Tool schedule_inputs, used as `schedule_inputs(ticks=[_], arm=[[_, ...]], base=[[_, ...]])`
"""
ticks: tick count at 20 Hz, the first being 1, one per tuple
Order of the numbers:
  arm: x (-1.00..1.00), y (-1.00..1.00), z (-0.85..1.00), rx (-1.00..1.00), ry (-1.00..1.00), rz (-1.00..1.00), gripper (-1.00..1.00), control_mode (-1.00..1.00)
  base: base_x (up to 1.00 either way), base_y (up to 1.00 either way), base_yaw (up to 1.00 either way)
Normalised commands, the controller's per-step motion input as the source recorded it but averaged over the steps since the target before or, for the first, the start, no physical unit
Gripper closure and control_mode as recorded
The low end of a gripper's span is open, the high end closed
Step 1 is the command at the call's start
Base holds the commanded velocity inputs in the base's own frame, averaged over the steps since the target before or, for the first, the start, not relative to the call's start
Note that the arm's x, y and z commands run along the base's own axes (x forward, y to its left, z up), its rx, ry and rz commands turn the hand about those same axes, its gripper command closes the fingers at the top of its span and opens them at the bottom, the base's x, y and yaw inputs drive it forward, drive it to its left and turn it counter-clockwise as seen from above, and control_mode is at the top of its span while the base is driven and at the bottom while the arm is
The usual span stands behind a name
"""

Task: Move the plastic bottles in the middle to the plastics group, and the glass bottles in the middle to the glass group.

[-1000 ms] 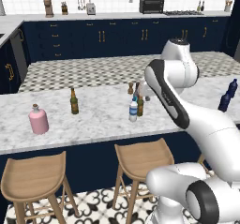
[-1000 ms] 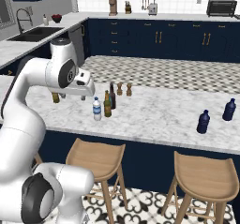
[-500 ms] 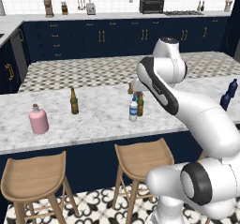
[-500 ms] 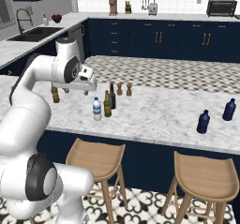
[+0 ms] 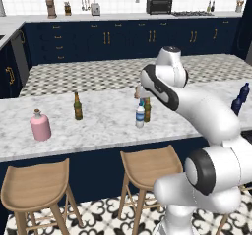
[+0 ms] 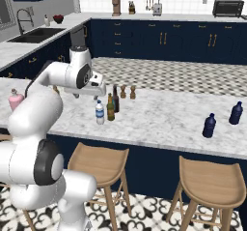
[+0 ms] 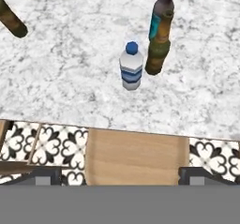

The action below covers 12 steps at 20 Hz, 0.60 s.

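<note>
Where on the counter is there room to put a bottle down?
Bare marble lies between the pink bottle and the lone brown bottle, and between the water bottle and the navy bottles. It is crowded around the water bottle, where brown and teal bottles cluster.

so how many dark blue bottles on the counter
2, both at the right end: nearer dark blue bottle by the front edge, farther dark blue bottle behind it; none seems hidden.

kitchen, marble island (image 5: pixel 98 126) (wooden stools (image 5: pixel 34 190)), sink (image 6: pixel 36 34), toaster oven (image 5: pixel 158 6)
</note>
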Motion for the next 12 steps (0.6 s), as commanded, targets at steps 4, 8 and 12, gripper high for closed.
schedule_inputs(ticks=[4, 8, 12], arm=[[0.57, 0.0, -0.32, 0.0, -0.07, 0.01, -1.0, -1.0], [0.26, 0.0, -0.03, 0.0, -0.09, 0.0, -1.0, -1.0], [0.18, 0.05, -0.06, -0.04, -0.04, -0.01, -1.0, -1.0]], base=[[0.0, 0.0, 0.0], [0.0, 0.0, 0.0], [0.0, 0.0, 0.0]])
